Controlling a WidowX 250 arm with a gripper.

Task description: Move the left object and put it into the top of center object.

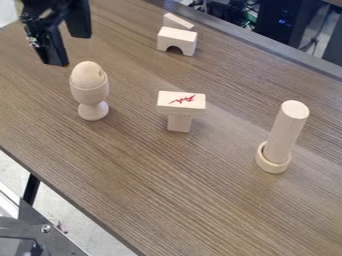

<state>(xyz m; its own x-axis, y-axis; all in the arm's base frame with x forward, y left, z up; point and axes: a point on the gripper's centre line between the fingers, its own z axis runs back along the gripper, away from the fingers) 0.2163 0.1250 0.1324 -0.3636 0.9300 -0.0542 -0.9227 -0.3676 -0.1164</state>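
The black gripper point(69, 50) hangs at the upper left, above and slightly behind the left object, with its fingers apart and nothing between them. That left object is a wooden egg point(88, 75) resting in a wooden egg cup point(93, 94), which stands upright on the table. At the center, a flat rectangular block point(181, 102) with a red mark lies across the top of a narrower upright block point(179, 123), forming a T shape. The gripper does not appear to touch either object.
To the right, a wooden cylinder point(286, 127) stands slightly tilted in a round ring point(272, 159). An arched block point(177, 40) sits at the back, with a wedge-shaped block point(178, 21) at its rear. The brown table point(167, 185) has its front edge at the lower left.
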